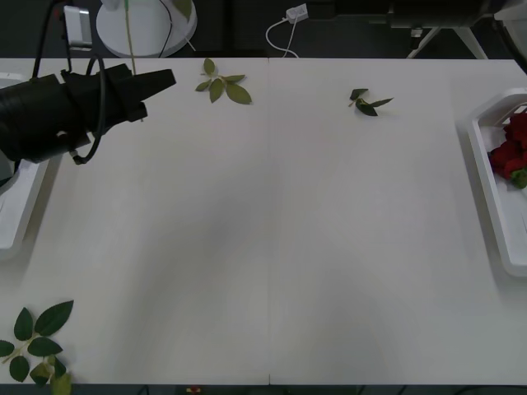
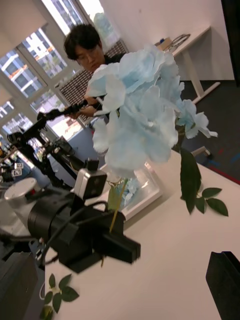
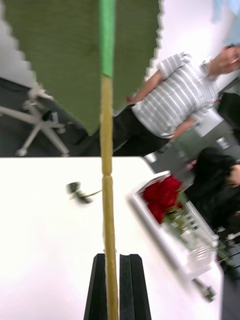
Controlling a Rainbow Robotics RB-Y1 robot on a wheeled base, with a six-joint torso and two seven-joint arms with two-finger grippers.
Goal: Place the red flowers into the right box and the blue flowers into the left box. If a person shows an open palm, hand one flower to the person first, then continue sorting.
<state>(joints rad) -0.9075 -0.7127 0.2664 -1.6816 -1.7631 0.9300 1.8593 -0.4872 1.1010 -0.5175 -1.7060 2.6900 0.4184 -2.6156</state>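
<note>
1. The left end effector [image 1: 160, 81] hung over the tabletop [image 1: 263, 230] at about ten o'clock, its black fingers [image 3: 131, 285] pressed together on the thin stem of a blue flower [image 2: 142, 115].
2. That pale blue bloom stood upright above the end effector, a big green leaf [image 3: 60, 55] hanging close beside the stem.
3. The left box [image 1: 20, 206] sat at nine o'clock, partly under the left arm; seen from the right wrist, something pale blue lay inside it, just behind the held stem.
4. The right box [image 1: 494, 189] lay at three o'clock with red flowers [image 1: 512, 152] bunched in it, their stems trailing along the tray.
5. The right end effector [image 2: 227, 282] showed as two black fingers at the picture's lower corners, wide apart.
6. Loose leaf sprigs [image 1: 221, 86] lay at twelve, one and seven o'clock on the tabletop.
7. I could read no brand, label or writing anywhere.
</note>
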